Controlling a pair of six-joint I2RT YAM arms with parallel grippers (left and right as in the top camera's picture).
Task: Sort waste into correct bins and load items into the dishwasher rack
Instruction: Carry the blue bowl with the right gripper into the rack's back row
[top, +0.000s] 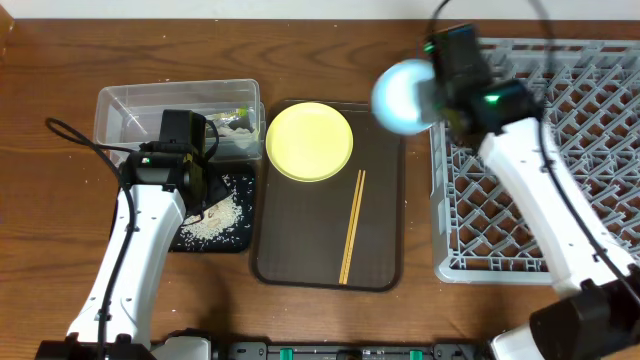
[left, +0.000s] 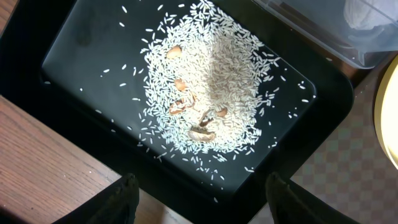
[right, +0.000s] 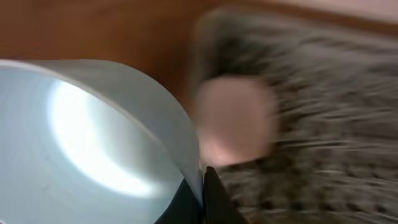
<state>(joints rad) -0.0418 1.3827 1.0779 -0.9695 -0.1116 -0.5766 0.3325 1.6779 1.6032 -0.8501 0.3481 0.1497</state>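
One light blue bowl (top: 403, 96) hangs above the counter (top: 60, 250), pinched at its rim by the right tool (right: 204, 196), whose jaws are closed tight on the thin wall. The bowl sits over the far right corner of the single dark brown serving tray (top: 300, 240) and reaches toward the left edge of the one grey dishwasher rack (top: 560, 210). Both the overhead and the right wrist views are blurred here, so I cannot tell its exact tilt.

On the serving tray lie one round yellow plate (top: 308, 141) at the far end and one pair of wooden chopsticks (top: 352, 228) — two sticks lying close together, running lengthwise in front of the plate's right side.

To the left stand two bins, touching or nearly so: one clear plastic tub (top: 120, 110) and, nearer the robot, one shallow black tray (left: 81, 43). The black tray holds one loose heap of white rice (left: 217, 93) with a few brownish scraps mixed in and stray grains scattered around it. Inside the tub is one crumpled bit with some green on it (top: 238, 118) — too small to identify surely.

The left tool (left: 200, 186) hovers above the black tray's edge, its two fingers spread wide apart and holding nothing.
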